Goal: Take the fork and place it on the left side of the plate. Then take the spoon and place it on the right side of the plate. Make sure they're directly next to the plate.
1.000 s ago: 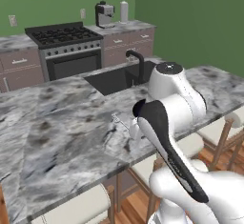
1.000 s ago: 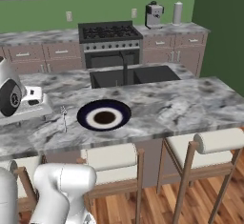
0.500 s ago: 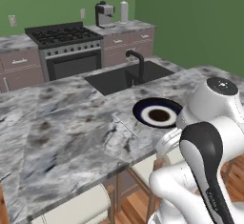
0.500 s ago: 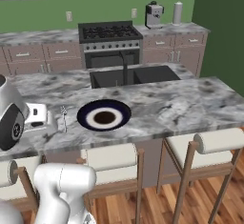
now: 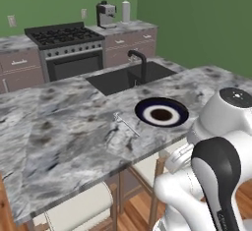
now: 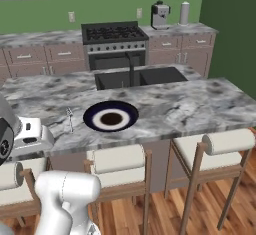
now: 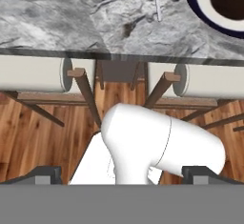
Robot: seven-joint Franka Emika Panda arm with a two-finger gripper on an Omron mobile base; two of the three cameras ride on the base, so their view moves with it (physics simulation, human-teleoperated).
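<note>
The round plate (image 5: 162, 112) with its dark navy rim, white inner ring and brown centre sits on the grey-veined marble island counter (image 5: 59, 136), close to the edge nearest the stools. The slim silvery metal fork (image 5: 126, 125) lies flat on the marble to the plate's left as the robot faces it, near the plate but with a strip of bare stone showing between them; in the right base view the same fork (image 6: 70, 119) lies beside the plate (image 6: 110, 117), and in the hand view the end of its handle (image 7: 157, 1) lies near the plate's rim (image 7: 202, 15). So the fork looks placed, though whether it counts as directly next to the plate is hard to judge from here. No spoon can be made out on the counter, so the second half of the task appears to be left. The two-finger gripper (image 7: 122, 173) hangs above counter height in front of the island, over the robot's base and the cream-cushioned wooden stools (image 7: 33, 73), its dark fingertips (image 7: 43, 173) spread wide apart and holding nothing.
</note>
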